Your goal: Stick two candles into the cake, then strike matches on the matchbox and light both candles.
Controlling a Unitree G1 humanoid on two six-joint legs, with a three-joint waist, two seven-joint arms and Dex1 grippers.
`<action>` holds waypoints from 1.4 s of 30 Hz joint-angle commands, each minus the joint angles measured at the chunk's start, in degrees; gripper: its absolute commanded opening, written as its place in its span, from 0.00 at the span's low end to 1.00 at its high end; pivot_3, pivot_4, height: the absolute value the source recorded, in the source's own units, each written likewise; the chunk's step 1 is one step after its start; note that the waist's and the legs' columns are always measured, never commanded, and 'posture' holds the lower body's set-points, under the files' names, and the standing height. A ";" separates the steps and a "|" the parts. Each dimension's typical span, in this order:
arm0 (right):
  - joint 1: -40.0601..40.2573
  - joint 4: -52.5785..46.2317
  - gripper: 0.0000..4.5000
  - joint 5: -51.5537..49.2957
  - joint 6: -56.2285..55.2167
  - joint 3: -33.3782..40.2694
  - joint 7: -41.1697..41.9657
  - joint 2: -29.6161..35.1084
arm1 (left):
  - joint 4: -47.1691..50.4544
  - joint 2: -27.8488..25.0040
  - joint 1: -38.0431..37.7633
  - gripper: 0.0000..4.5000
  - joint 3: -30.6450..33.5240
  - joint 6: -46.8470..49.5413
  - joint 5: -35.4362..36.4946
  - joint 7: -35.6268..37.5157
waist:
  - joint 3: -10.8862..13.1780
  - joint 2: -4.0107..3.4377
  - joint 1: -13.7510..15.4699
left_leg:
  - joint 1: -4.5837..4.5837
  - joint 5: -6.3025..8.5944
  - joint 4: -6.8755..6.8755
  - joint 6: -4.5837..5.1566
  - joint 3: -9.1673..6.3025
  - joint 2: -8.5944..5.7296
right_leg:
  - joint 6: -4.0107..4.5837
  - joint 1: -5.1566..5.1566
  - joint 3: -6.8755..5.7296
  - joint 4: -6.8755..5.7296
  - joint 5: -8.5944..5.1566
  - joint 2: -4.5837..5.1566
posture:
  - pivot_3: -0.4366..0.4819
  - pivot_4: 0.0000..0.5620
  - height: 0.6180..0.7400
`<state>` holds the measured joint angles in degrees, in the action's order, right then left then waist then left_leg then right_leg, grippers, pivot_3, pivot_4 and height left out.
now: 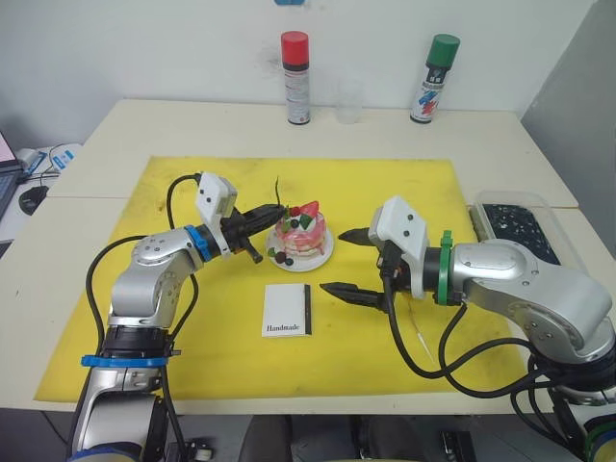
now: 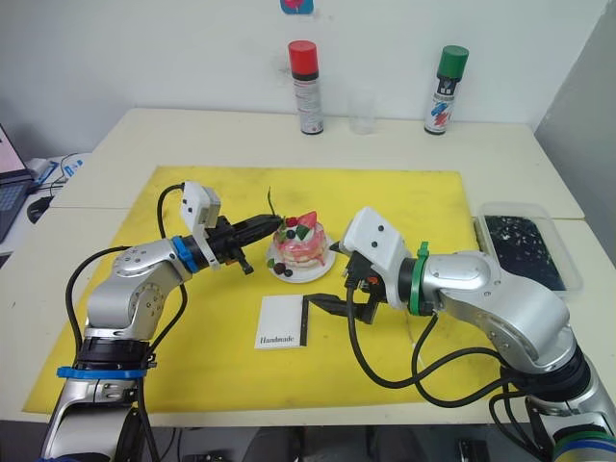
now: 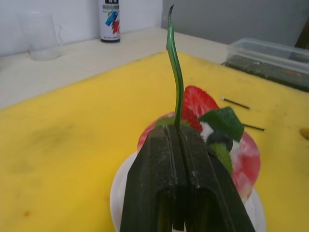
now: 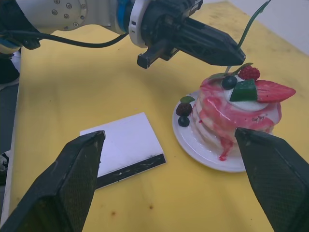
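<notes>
The pink-and-white cake point(image 1: 300, 234) sits on its small white plate point(image 1: 323, 258) in the middle of the yellow mat. My left gripper point(image 1: 279, 214) hovers at the cake's top left edge, shut on a thin green candle point(image 3: 174, 72) that rises upright from its fingertips; the candle's lower end is hidden behind the fingers. The white matchbox point(image 1: 288, 310) lies flat just in front of the cake. My right gripper point(image 1: 337, 261) is open and empty, to the right of the cake and matchbox. Two dark matches point(image 3: 235, 102) lie on the mat to the right of the cake.
The yellow mat point(image 1: 192, 192) covers a pale table. At the back stand a red-capped spray can point(image 1: 296, 79), a clear cup point(image 1: 348, 101) and a green-capped can point(image 1: 435, 79). A clear plastic box point(image 1: 515, 226) with dark contents sits at the right.
</notes>
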<state>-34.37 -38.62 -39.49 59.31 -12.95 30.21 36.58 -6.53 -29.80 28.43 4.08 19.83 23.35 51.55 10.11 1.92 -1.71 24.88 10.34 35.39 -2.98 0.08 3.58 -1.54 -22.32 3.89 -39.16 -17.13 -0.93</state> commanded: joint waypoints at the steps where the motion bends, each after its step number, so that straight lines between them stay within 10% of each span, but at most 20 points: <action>1: 0.38 -2.26 0.99 0.34 -0.36 1.72 -0.12 0.24 | 0.50 0.87 -1.20 0.00 -0.52 -1.50 -0.90 -0.63 | 0.00 0.00 0.00 | 0.00 0.00 0.02 0.00 0.00 0.00 | 0.00 0.01 0.00 0.00 0.00 0.00 | 0.48 0.27 1.00; 8: 1.24 -2.49 0.99 0.91 -0.60 2.28 -0.59 0.45 | 1.96 2.46 -1.70 0.00 0.53 -0.89 0.33 -2.65 | -0.01 0.01 0.00 | 0.00 0.00 0.35 0.01 -0.01 0.00 | -0.07 0.08 0.02 -0.13 0.03 0.00 | 0.48 0.27 1.00; 22: 1.88 -1.94 1.00 1.00 -2.54 5.95 -2.38 -1.97 | 7.67 -4.65 -0.78 0.97 7.01 2.81 3.85 -2.78 | 0.00 0.01 -0.11 | 0.00 0.00 0.56 0.01 0.01 0.02 | -0.11 0.03 0.06 -0.38 0.03 -0.02 | 0.48 0.27 1.00; 32: 17.79 -10.06 1.00 -0.56 -5.07 20.68 -1.02 5.19 | 30.22 -20.90 -13.53 0.99 4.12 15.21 14.24 12.57 | 0.01 0.02 0.21 | 0.00 0.01 0.32 -0.01 0.00 0.03 | -0.03 0.04 0.00 -0.17 -0.04 0.06 | 0.48 0.27 1.00; 42: 47.70 -17.95 1.00 11.20 -10.75 23.11 -7.65 5.44 | 38.90 -15.08 -12.98 0.99 -10.33 11.25 12.63 15.76 | -0.01 0.03 0.06 | -0.09 0.01 0.51 0.00 0.08 0.00 | -0.37 0.12 0.15 -0.20 -0.18 0.06 | 0.48 0.27 1.00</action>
<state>12.33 -53.90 -30.21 50.72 9.91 24.16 42.85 31.65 -45.11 14.20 -6.02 32.98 36.80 66.97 10.10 1.94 -1.65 24.79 10.35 35.91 -2.98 0.17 3.58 -1.89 -22.22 4.06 -39.37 -17.32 -0.87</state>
